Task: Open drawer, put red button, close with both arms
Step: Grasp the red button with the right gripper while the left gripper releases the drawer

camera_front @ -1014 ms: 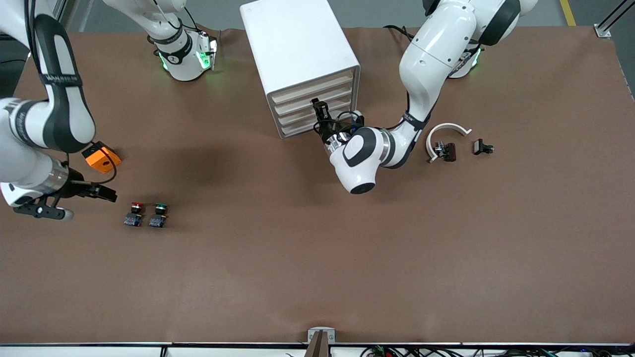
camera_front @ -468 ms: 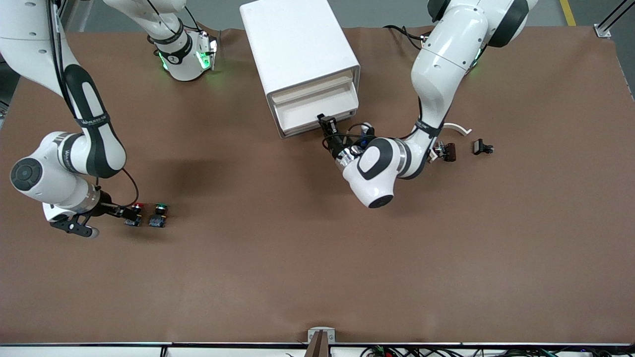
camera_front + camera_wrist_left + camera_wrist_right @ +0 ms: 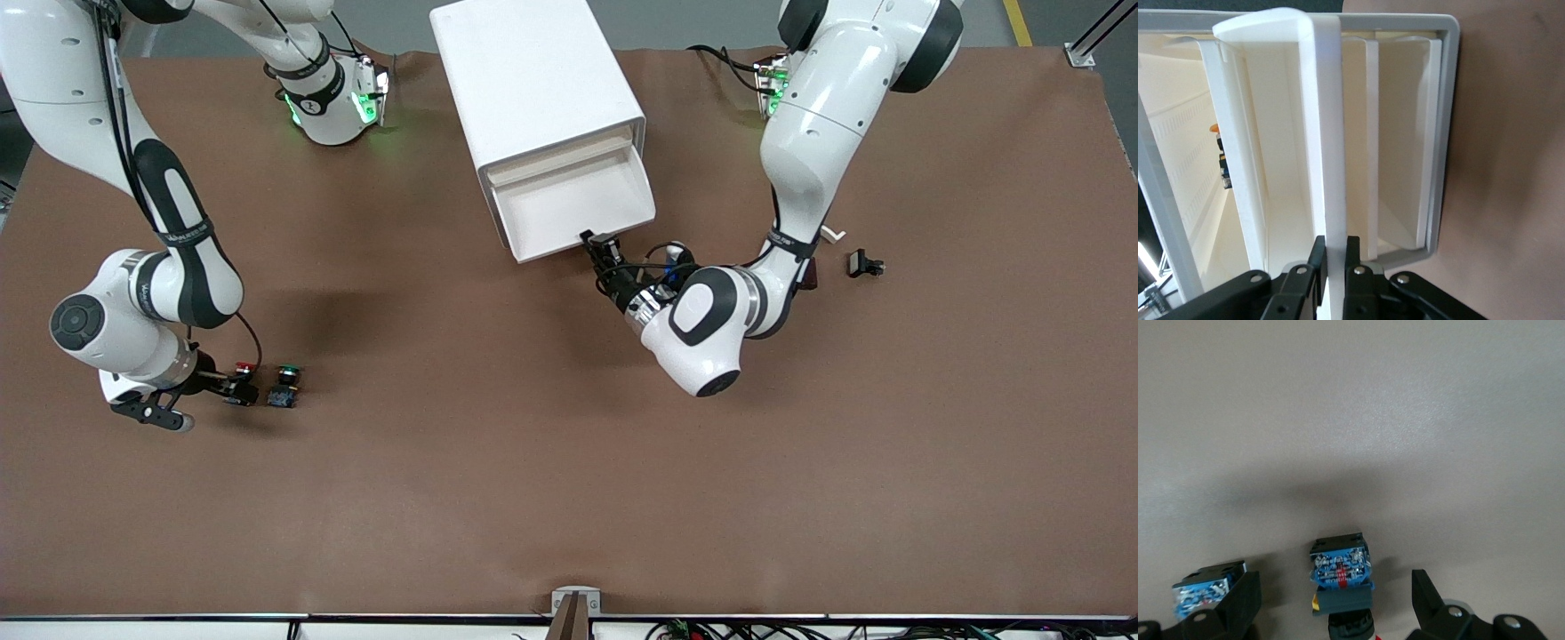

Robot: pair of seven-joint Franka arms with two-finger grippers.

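The red button lies on its side on the brown worktop toward the right arm's end, its red cap pointing toward the robots' bases and its bluish square base toward the front camera, so its long axis runs along that line. The right pincer sits low around it, released, with one black finger on each side of the button's black neck and base and not yet touching. In the right wrist view the button is centred between the fingers, circuit-printed base end facing away from the wrist. The green-capped twin lies just beside it, on the side away from the right arm, parallel and close enough that a closing finger could brush it.

The left pincer is clenched on the thin cream front edge of the drawer, a shallow smooth white plastic tray pulled well out of the boxy white cabinet. The left wrist view shows the ridge of that front edge pinched between the pads. The drawer's inside looks bare. The right arm is plainly the one nearer the button; my judgement is that the next move is a simple close and lift.
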